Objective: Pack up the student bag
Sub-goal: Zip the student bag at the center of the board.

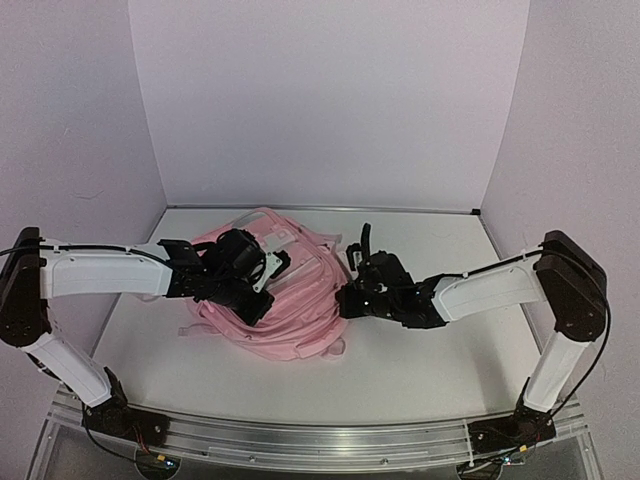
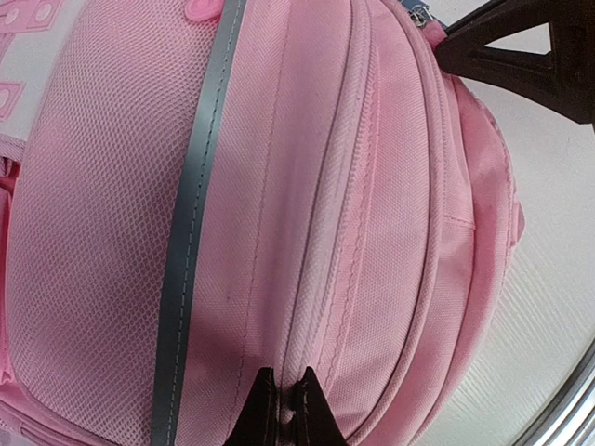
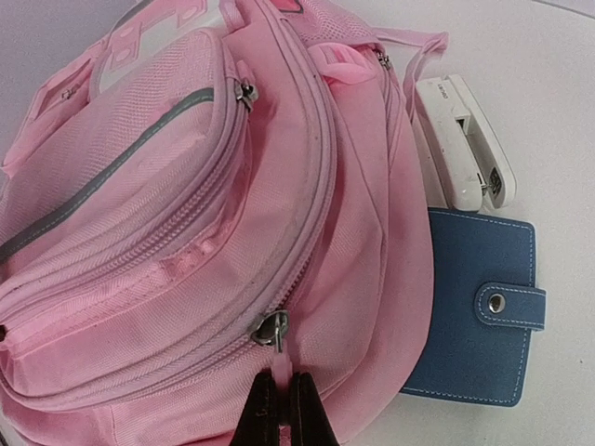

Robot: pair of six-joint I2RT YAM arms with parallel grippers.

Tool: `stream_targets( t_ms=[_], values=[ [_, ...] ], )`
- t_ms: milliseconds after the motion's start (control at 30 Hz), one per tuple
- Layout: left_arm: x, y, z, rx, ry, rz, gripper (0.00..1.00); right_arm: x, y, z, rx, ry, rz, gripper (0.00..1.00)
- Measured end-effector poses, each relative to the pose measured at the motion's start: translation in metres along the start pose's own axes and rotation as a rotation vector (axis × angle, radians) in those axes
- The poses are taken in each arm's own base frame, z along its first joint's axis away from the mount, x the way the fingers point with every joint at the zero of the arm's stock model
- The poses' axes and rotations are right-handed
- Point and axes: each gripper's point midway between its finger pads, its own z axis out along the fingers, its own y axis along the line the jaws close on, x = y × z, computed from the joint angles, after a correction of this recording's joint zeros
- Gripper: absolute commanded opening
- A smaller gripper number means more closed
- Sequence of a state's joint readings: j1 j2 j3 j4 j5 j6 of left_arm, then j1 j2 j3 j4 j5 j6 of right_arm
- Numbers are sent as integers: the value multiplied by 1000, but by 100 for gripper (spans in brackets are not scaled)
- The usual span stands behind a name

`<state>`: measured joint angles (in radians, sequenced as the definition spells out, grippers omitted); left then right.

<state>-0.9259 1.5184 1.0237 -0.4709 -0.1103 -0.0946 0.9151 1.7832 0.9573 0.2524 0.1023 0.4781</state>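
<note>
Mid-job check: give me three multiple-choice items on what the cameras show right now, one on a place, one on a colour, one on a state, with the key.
1. Relative to the student bag, the blue wallet lies: A on top of it; B beside it on the table; C inside an open pocket.
2. The stapler next to the wallet is: A red; B all black; C white.
3. The right hand is: A shut; B wide open; C clamped on the stapler.

Key: 1 B, the wallet lies flat on the table at the bag's edge. 2 C, its body is white. 3 A, its fingertips meet just below a zip pull.
</note>
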Motion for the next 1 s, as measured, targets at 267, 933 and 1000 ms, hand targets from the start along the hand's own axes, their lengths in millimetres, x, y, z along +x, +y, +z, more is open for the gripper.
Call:
stream_targets(
  t_ms=[267, 933, 1000],
  values=[
    [-3, -1, 2, 2, 5, -13, 47, 9, 13, 0, -94, 57, -32, 0],
    [-90, -18, 59, -18, -93, 126, 15, 11, 21, -2, -135, 55, 21, 0],
    [-91, -20, 59, -24, -95, 135, 4, 12, 19, -4, -133, 53, 38, 0]
  ],
)
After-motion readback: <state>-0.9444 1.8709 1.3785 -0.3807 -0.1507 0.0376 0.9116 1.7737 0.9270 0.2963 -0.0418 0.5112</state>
